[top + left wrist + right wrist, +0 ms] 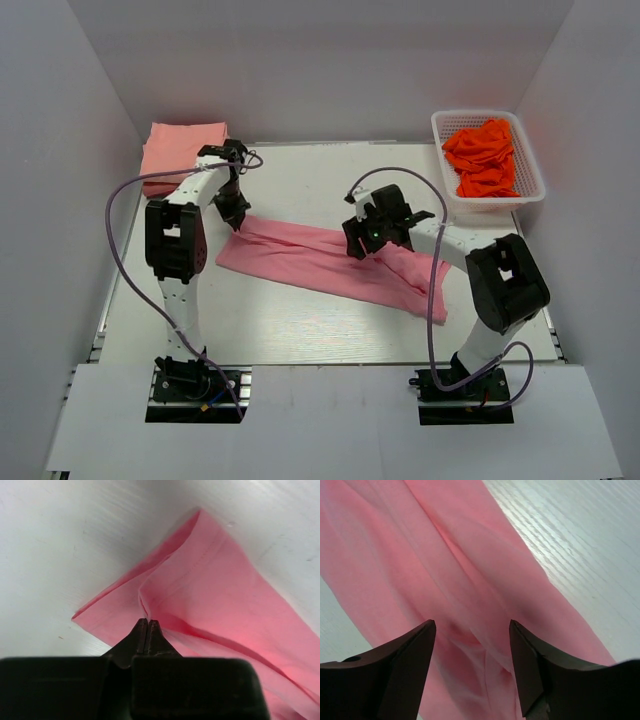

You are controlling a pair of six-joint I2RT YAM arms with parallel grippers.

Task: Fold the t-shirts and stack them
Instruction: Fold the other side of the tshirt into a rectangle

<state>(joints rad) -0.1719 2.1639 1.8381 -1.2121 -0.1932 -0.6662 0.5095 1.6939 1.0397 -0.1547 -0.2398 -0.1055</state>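
Note:
A rose-pink t-shirt [320,262] lies folded into a long strip across the middle of the table, running from upper left to lower right. My left gripper [236,219] is shut on a fold at the strip's far left corner; the left wrist view shows the closed tips [148,622] pinching the pink cloth [215,590]. My right gripper [358,247] is open and hovers over the middle of the strip; its fingers [422,635] straddle wrinkled pink cloth [465,580]. A folded salmon-peach shirt [178,152] lies at the back left. Orange-red shirts [485,158] fill the basket.
A white lattice plastic basket [525,195] stands at the back right corner. White walls enclose the table on three sides. Bare white table [300,320] lies in front of the pink strip.

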